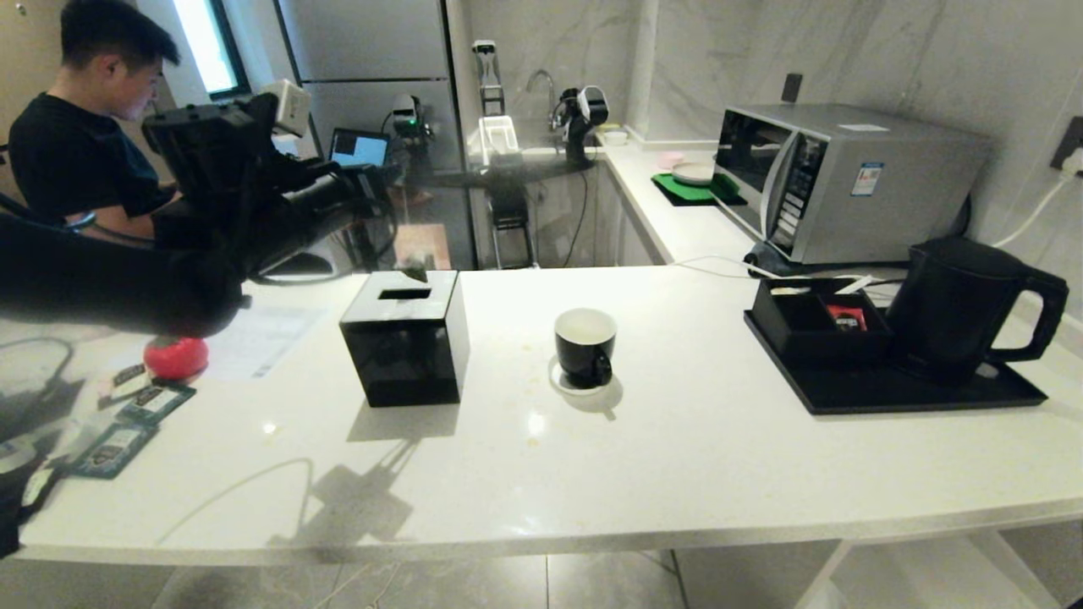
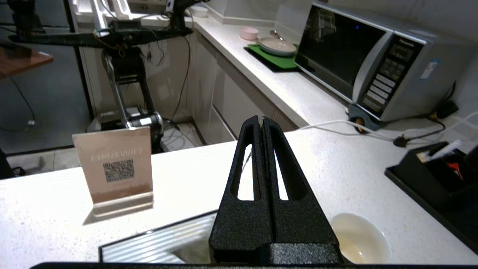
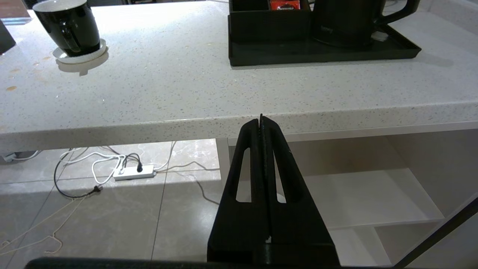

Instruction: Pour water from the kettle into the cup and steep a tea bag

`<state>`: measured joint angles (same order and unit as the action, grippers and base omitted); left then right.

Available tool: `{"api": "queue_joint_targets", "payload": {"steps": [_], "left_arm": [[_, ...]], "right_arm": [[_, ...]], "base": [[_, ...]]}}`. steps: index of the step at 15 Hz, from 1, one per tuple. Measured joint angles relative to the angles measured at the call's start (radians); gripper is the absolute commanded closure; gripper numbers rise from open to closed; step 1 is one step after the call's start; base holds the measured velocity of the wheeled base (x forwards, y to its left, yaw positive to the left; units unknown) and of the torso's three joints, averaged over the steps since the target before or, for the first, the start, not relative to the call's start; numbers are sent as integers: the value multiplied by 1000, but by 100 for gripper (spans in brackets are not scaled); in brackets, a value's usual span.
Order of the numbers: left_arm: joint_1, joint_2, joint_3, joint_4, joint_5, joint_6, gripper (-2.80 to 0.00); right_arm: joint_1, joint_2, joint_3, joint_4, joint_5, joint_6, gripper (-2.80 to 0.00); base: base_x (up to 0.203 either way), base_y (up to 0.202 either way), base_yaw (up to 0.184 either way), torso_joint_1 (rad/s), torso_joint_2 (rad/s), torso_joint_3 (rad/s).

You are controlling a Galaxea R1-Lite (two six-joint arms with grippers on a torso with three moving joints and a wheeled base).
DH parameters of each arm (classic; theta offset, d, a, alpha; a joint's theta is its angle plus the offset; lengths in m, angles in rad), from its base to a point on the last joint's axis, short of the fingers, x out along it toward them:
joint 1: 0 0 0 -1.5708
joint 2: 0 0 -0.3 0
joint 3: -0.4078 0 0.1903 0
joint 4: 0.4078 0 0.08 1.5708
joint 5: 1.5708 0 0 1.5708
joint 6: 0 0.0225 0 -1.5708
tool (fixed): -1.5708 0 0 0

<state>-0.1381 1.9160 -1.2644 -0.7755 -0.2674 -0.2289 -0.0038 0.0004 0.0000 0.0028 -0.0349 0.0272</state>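
The black cup [image 1: 585,347] stands on a white coaster mid-counter, and the left wrist view shows pale liquid in its white inside [image 2: 360,239]. At the right the black kettle [image 1: 956,304] stands upright on a black tray [image 1: 888,393]. My left gripper [image 1: 391,188] hangs above the black tissue box [image 1: 406,338], left of the cup, and its fingers [image 2: 261,118] are shut. A pale sliver shows between the tips and a thin white string [image 2: 247,160] drops behind them. A small shape that looks like the tea bag [image 1: 415,272] dangles over the box. My right gripper [image 3: 261,117] is shut and empty below the counter's front edge.
A black organiser [image 1: 816,326] with a red packet shares the tray. A microwave [image 1: 846,182] stands behind it. A WIFI sign [image 2: 115,168] stands at the counter's far edge. Teal sachets [image 1: 127,423] and a red object [image 1: 175,357] lie at the left. A seated person [image 1: 76,144] is behind.
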Motion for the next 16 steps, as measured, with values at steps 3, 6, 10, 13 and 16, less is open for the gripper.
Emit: {"api": "queue_joint_targets", "payload": {"steps": [3, 6, 10, 13, 16], "left_arm": [[23, -18, 44, 0, -1, 0, 0], [50, -30, 93, -7, -1, 1, 0], [66, -39, 147, -8, 0, 2, 0], [79, -38, 159, -9, 0, 3, 0], [93, -30, 154, -17, 1, 3, 0]], "right_arm": [[0, 0, 0, 0, 0, 0, 0], [0, 0, 0, 0, 0, 0, 0], [0, 0, 0, 0, 0, 0, 0], [0, 0, 0, 0, 0, 0, 0], [0, 0, 0, 0, 0, 0, 0]], "base": [[0, 0, 0, 0, 0, 0], [0, 0, 0, 0, 0, 0], [0, 0, 0, 0, 0, 0], [0, 0, 0, 0, 0, 0], [0, 0, 0, 0, 0, 0]]}}
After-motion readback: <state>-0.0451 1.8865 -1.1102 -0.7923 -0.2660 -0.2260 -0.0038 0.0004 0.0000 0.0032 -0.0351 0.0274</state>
